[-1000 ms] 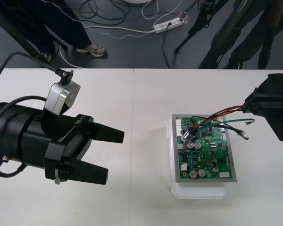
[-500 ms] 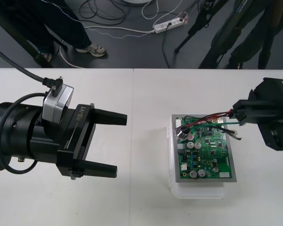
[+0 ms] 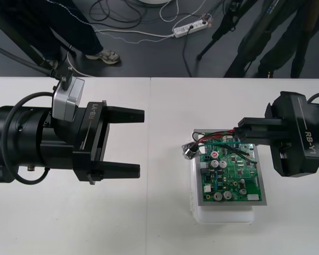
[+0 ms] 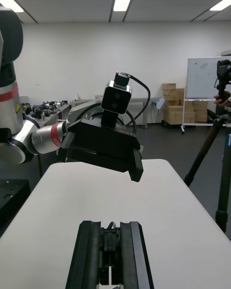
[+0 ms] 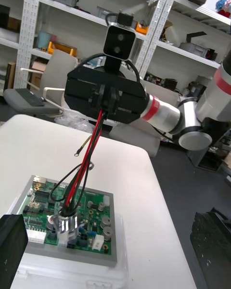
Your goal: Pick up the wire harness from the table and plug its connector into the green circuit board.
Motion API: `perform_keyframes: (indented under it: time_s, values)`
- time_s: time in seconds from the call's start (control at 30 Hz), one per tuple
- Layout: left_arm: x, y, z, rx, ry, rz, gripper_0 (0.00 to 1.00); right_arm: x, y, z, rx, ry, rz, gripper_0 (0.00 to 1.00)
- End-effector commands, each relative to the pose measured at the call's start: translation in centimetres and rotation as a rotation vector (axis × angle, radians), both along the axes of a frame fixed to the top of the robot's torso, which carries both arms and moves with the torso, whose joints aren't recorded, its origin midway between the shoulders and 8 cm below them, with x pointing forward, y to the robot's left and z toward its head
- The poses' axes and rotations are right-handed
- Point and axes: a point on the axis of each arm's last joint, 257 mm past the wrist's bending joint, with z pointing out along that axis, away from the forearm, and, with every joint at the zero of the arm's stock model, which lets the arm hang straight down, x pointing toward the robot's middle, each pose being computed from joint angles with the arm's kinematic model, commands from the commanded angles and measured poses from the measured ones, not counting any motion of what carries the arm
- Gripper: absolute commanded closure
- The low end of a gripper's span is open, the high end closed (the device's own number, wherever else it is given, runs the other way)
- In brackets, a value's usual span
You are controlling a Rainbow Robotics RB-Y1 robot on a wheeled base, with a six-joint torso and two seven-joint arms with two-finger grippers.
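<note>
Wire harness [image 3: 212, 137], light and limp, hangs pinched in the right end effector [image 3: 240, 130] over the green circuit board [image 3: 231, 178] right of the tabletop's [image 3: 159, 223] middle; best gripped near its end. Left end effector [image 3: 141, 142] spread.

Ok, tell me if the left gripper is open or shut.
Open. The left gripper has its two fingers spread wide apart, nothing between them.

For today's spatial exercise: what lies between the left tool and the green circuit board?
Front view: bare table from the left tool to the harness socket at the board's corner.
</note>
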Motion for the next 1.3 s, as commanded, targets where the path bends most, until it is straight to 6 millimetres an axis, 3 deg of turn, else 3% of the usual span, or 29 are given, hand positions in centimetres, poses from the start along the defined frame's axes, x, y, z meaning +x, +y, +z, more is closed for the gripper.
perform_keyframes:
  time_s: [0.03, 0.4, 0.63, 0.9, 1.3]
  values:
    - [0.4, -2.4, 3.4, -0.077, -0.133, 0.008, 0.0, 0.0, 0.7, 0.6, -0.005, -0.095, -0.058, 1.0]
    - [0.6, -5.1, 4.1, -0.07, -0.26, -0.013, 0.0, 0.5, 3.9, 1.0, 0.034, -0.106, -0.114, 1.0]
    - [0.9, -5.9, 4.0, -0.055, -0.268, -0.041, 0.0, -0.3, 4.8, 1.3, 0.039, -0.101, -0.107, 1.0]
    - [1.9, -5.8, 3.7, -0.077, -0.264, -0.086, 0.0, -1.0, 5.4, 1.2, 0.048, -0.066, -0.084, 1.0]
    - [1.4, -5.7, 3.0, -0.042, -0.282, -0.132, 0.0, -1.2, 6.7, 0.6, 0.049, -0.014, -0.069, 1.0]
